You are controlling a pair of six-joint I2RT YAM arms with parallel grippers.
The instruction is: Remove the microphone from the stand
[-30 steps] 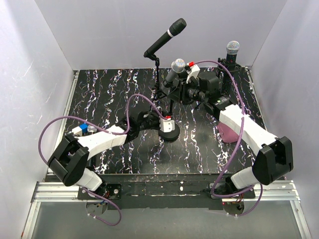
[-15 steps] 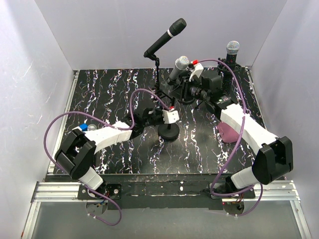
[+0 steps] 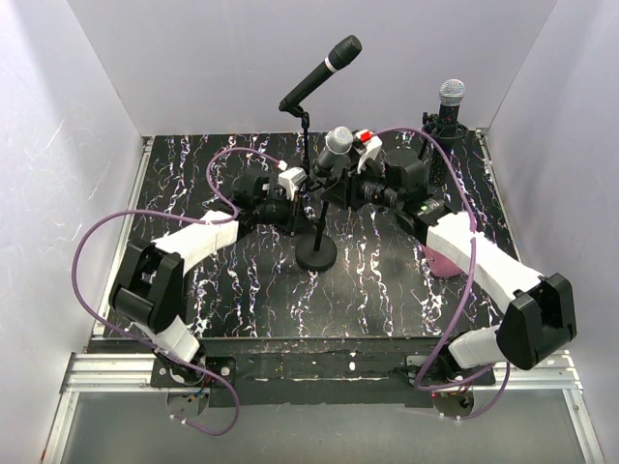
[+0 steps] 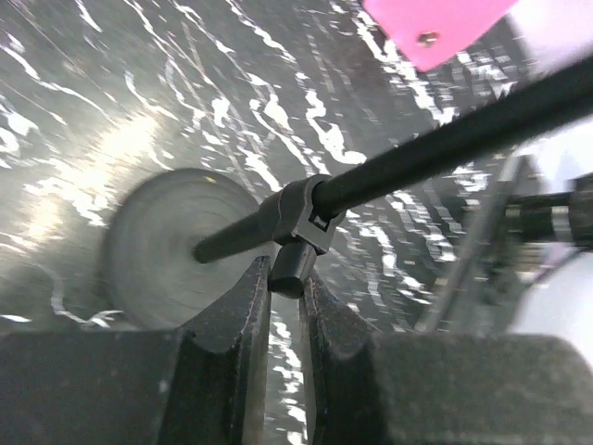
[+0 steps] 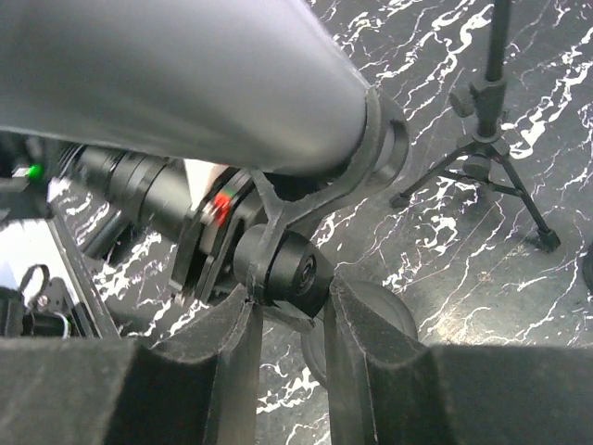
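The microphone (image 3: 338,141) sat tilted in its clip (image 5: 375,153) at the top of the stand (image 3: 320,217), just above the centre of the overhead frame, with its silver head up and to the right of the pole.

Your right gripper (image 5: 283,348) was nearly closed. Its fingers pinched the clip's round knob (image 5: 283,269), not the microphone itself. Your left gripper (image 4: 285,306) was narrowed to a slit on the small tab under the pole's collar (image 4: 301,222), with the round base (image 4: 171,246) behind it at the left of that frame.

To do this step well, you needed the left gripper to hold the stand steady while the microphone slid out along its own barrel. By my reading, a hold on the knob would carry clip and microphone together, so a fresh grasp on the barrel looked necessary. The pull had to stay in line with the clip. A sideways tug could tip the base or swing the stand into the tripod (image 5: 486,139) just behind it.

The left wrist view was smeared, so you could not tell how firmly those fingers pressed the tab. In the right wrist view the microphone's head was cut off at the top left. In the overhead view its tail end sat behind the right gripper. How tightly the clip held the barrel was not visible.
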